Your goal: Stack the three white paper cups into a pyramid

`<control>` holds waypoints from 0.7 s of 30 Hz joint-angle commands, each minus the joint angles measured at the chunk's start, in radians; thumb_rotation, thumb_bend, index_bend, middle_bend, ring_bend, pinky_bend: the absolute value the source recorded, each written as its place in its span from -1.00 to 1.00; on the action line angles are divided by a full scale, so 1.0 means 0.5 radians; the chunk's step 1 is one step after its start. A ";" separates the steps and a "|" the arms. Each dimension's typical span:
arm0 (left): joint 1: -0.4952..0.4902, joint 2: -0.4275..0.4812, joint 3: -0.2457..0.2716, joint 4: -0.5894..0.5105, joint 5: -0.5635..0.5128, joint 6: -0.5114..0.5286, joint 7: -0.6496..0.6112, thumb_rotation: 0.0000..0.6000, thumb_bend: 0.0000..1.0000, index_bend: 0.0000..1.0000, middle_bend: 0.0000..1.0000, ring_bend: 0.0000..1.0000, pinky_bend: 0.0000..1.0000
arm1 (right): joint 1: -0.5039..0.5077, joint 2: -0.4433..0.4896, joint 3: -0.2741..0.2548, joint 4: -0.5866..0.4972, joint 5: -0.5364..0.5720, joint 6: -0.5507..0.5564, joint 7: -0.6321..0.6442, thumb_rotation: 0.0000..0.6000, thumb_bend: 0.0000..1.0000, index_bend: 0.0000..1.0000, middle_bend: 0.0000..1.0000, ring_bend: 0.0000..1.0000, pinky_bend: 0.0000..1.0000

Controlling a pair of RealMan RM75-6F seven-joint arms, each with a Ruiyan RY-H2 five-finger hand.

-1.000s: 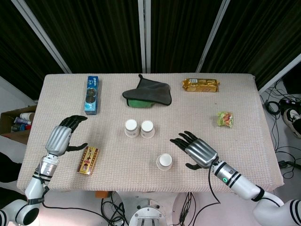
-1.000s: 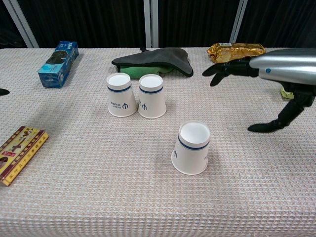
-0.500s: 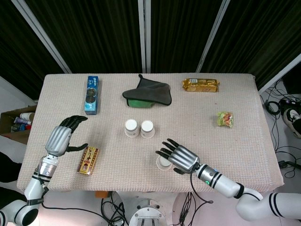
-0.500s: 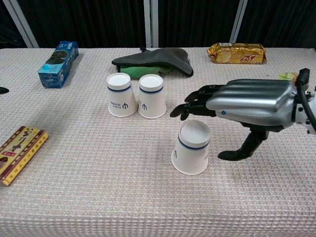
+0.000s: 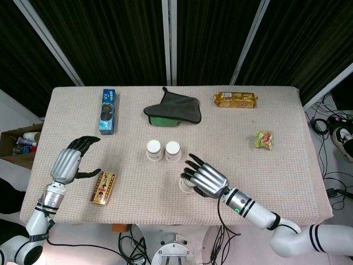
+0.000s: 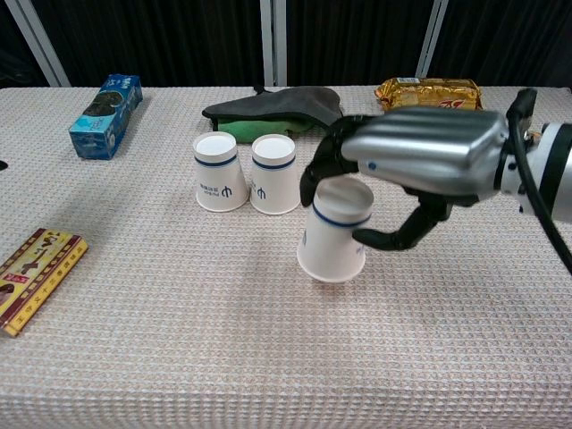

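Two white paper cups stand upside down side by side mid-table, the left cup [image 5: 154, 149] [image 6: 218, 172] touching the right cup [image 5: 172, 151] [image 6: 275, 173]. A third cup [image 6: 332, 234] [image 5: 184, 185] is just in front of them, tilted, with its base toward the pair. My right hand [image 5: 204, 178] [image 6: 420, 161] grips it, fingers curled over its far side and the thumb pressed on its right side. In the head view the hand hides most of this cup. My left hand [image 5: 69, 163] hovers at the table's left edge, fingers apart, holding nothing.
A brown snack box [image 5: 103, 187] [image 6: 36, 277] lies beside my left hand. A blue box [image 5: 107, 111] [image 6: 105, 104], a grey-green cloth [image 5: 174, 109] [image 6: 281, 109] and a gold packet [image 5: 235, 100] [image 6: 427, 92] line the far side. A small candy packet [image 5: 264, 139] lies right.
My right hand swept left from the open table onto the third cup and closed around it. The cup has shifted left and tipped. The left hand stayed put.
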State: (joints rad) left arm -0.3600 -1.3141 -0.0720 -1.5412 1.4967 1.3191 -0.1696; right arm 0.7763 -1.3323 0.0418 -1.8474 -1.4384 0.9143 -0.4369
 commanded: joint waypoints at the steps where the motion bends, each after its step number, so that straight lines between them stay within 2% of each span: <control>1: -0.001 0.003 0.000 -0.005 0.006 0.002 0.003 1.00 -0.71 -0.66 -0.66 -0.74 -0.63 | 0.053 0.091 0.162 -0.093 0.062 0.026 0.013 1.00 -0.19 -0.25 -0.36 -0.78 -0.90; 5: 0.003 0.009 0.000 -0.018 0.008 0.005 0.013 1.00 -0.71 -0.66 -0.66 -0.74 -0.63 | 0.207 0.128 0.375 -0.111 0.339 -0.085 -0.062 1.00 -0.20 -0.24 -0.36 -0.78 -0.89; 9: 0.011 0.009 0.006 -0.025 0.009 0.006 0.011 1.00 -0.71 -0.66 -0.66 -0.74 -0.63 | 0.441 0.087 0.497 -0.027 0.754 -0.218 -0.320 1.00 -0.19 -0.24 -0.37 -0.78 -0.89; 16: 0.021 -0.010 0.017 0.006 0.003 -0.002 -0.020 1.00 -0.71 -0.66 -0.66 -0.74 -0.63 | 0.781 -0.098 0.493 0.160 1.323 -0.208 -0.676 1.00 -0.19 -0.24 -0.38 -0.78 -0.90; 21: 0.029 -0.022 0.022 0.034 0.005 0.000 -0.043 1.00 -0.71 -0.66 -0.66 -0.74 -0.63 | 0.935 -0.211 0.471 0.274 1.550 -0.198 -0.740 1.00 -0.19 -0.24 -0.38 -0.78 -0.90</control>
State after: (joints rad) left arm -0.3459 -1.3242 -0.0613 -1.5251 1.4992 1.3189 -0.1899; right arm 1.2042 -1.4028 0.2770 -1.7458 -0.7103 0.8187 -0.7794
